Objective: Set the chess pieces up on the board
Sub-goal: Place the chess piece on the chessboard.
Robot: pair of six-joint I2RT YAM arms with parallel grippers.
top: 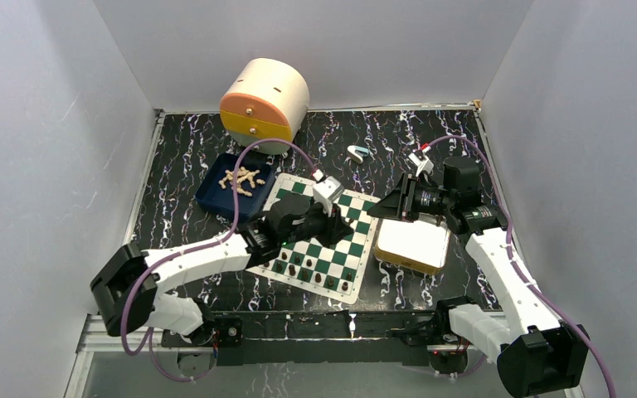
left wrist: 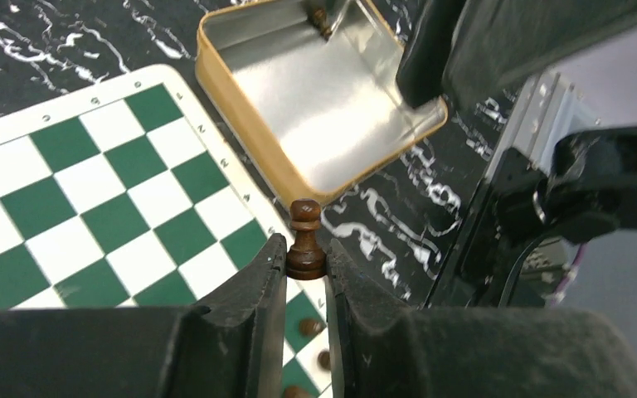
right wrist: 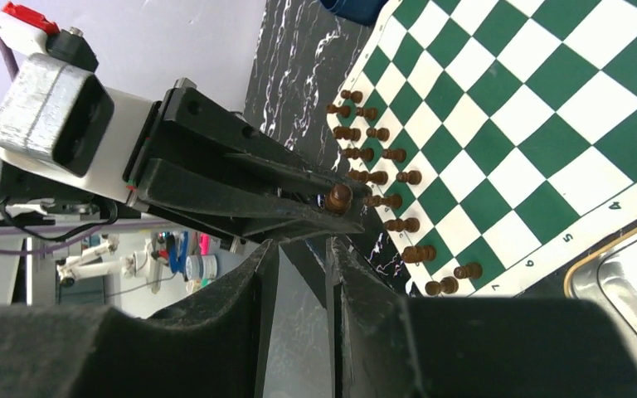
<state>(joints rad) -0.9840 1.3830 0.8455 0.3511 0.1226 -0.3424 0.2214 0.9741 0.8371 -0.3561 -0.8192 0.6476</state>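
Pawn: dark brown and tipped over, pinched at its base between the two fingers of the left gripper. Its head and collar stand clear of the fingertips, and the jaws are narrow, closed on the piece. Facing them tip to tip is the right gripper, its jaws a narrow slot apart with nothing between them; the pawn sits just beyond their tips. Under the left jaws lies the white border of the board, on the side next to the tin. The tin, gold-rimmed and open, sits just ahead of the left jaws, off the board. A stray piece lies in its far corner. Behind the left jaws, toward the arm bases, dark pieces stand in two rows along the board's edge. Well away from both jaws, past the board's far corner, a blue tray holds the pale pieces. A round cream-and-orange drawer box stands beyond it.
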